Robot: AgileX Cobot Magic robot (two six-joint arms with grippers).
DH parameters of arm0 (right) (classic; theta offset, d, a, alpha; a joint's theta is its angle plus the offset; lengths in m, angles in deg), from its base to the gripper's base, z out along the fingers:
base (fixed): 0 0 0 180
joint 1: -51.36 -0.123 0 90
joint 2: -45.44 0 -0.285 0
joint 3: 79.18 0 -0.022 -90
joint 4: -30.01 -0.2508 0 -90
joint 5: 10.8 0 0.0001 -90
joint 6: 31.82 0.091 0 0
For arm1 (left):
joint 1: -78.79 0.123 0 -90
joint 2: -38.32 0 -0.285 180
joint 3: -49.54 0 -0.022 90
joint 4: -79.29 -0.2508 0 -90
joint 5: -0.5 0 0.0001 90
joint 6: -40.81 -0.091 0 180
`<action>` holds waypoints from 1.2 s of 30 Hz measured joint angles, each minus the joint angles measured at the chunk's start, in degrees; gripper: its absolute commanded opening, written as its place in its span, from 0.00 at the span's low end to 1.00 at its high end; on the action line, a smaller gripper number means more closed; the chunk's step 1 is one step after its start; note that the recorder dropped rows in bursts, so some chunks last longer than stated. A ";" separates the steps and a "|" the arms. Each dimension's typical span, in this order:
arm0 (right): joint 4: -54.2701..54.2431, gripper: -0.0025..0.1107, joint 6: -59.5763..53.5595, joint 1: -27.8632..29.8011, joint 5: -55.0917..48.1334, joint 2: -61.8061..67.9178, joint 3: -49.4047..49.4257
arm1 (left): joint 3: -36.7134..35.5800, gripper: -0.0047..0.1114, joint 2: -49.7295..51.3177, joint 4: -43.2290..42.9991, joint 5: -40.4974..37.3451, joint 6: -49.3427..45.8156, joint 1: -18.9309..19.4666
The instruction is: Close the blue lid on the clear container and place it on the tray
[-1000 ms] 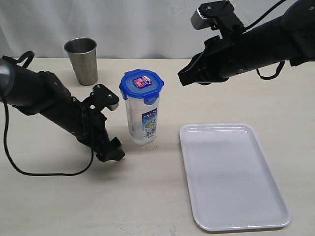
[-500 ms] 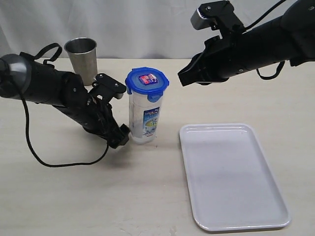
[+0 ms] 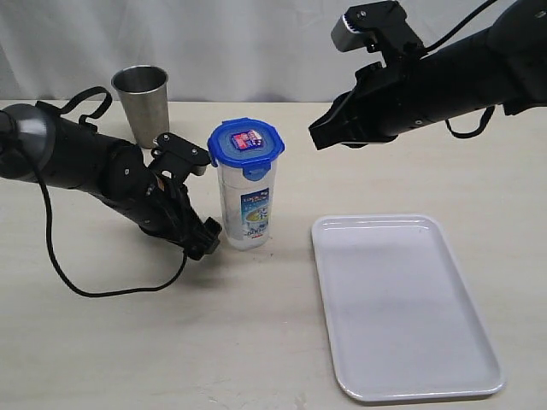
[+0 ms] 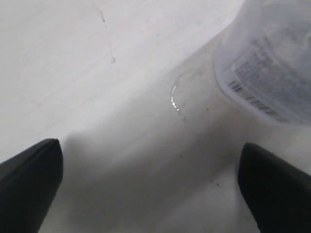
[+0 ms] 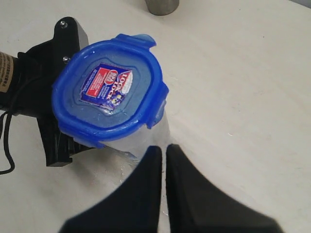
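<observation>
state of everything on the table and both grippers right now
tray: flat, nothing on it
clear container: upright, beside the tray, not on it
blue lid: seated on the container, one flap flared out
steel cup: upright
left gripper: open, low by the container's base
right gripper: shut, holding nothing

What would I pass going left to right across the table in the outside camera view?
Steel cup → clear container with its blue lid on top → white tray.
</observation>
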 measured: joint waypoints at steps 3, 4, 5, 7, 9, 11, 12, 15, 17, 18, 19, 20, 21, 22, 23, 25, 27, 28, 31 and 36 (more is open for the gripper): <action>0.00 0.06 0.00 0.00 0.00 0.00 0.00 | 0.00 0.82 0.00 0.00 0.83 0.00 0.00; 0.00 0.06 0.00 0.00 0.00 0.00 0.00 | 0.00 0.82 0.00 0.00 1.09 0.00 0.00; 0.00 0.06 0.00 0.00 0.00 0.00 0.00 | 0.00 0.82 0.00 0.00 1.07 0.00 0.00; 0.00 0.06 0.00 0.00 0.00 0.00 0.00 | 0.00 0.82 0.00 -0.10 1.31 0.00 0.00; 0.00 0.06 0.00 0.00 0.00 0.00 0.00 | 0.00 0.82 0.00 -0.49 1.31 0.19 0.00; 0.00 0.06 0.00 0.00 0.00 0.00 0.00 | 0.00 0.82 0.00 -2.13 1.31 1.81 0.00; 0.00 0.06 0.00 0.00 0.00 0.00 0.00 | 0.00 0.82 0.00 -3.70 1.31 3.45 0.00; 0.00 0.06 0.00 0.00 0.00 0.00 0.00 | 0.00 0.82 0.00 -8.22 1.08 8.21 0.00; 0.00 0.06 0.00 0.00 0.00 0.00 0.00 | -0.09 0.82 0.00 -9.91 1.08 9.83 0.00; 0.00 0.06 0.00 0.00 0.00 0.00 0.00 | -0.32 0.82 0.00 -10.31 1.26 10.38 0.00; 0.00 0.06 0.00 0.00 0.00 0.00 0.00 | -0.47 0.82 0.00 -10.55 1.26 10.78 0.00; 0.00 0.06 0.00 0.00 0.00 0.00 0.00 | -0.64 0.82 0.00 -10.71 1.26 10.90 0.00; 0.00 0.06 0.00 0.00 0.00 0.00 0.00 | -0.62 0.82 0.00 -10.91 1.26 11.16 0.00; 0.00 0.06 0.00 0.00 0.00 0.00 0.00 | -0.62 0.82 0.00 -10.92 1.26 11.34 0.00; 0.00 0.06 0.00 0.00 0.00 0.00 0.00 | -0.62 0.82 0.00 -11.09 1.26 11.34 0.00; 0.00 0.06 0.00 0.00 0.00 0.00 0.00 | -0.62 0.82 0.00 -11.09 1.35 11.44 0.00; 0.00 0.06 0.00 0.00 0.00 0.00 0.00 | -0.62 0.82 0.00 -11.23 1.86 11.49 0.00; 0.00 0.06 0.00 0.00 0.00 0.00 0.00 | -0.67 0.82 0.00 -11.23 2.13 11.49 0.00; 0.00 0.06 0.00 0.00 0.00 0.00 0.00 | -0.67 0.82 0.00 -11.34 3.20 11.49 0.00; 0.00 0.06 0.00 0.00 0.00 0.00 0.00 | -0.75 0.82 0.00 -11.34 3.93 11.49 0.00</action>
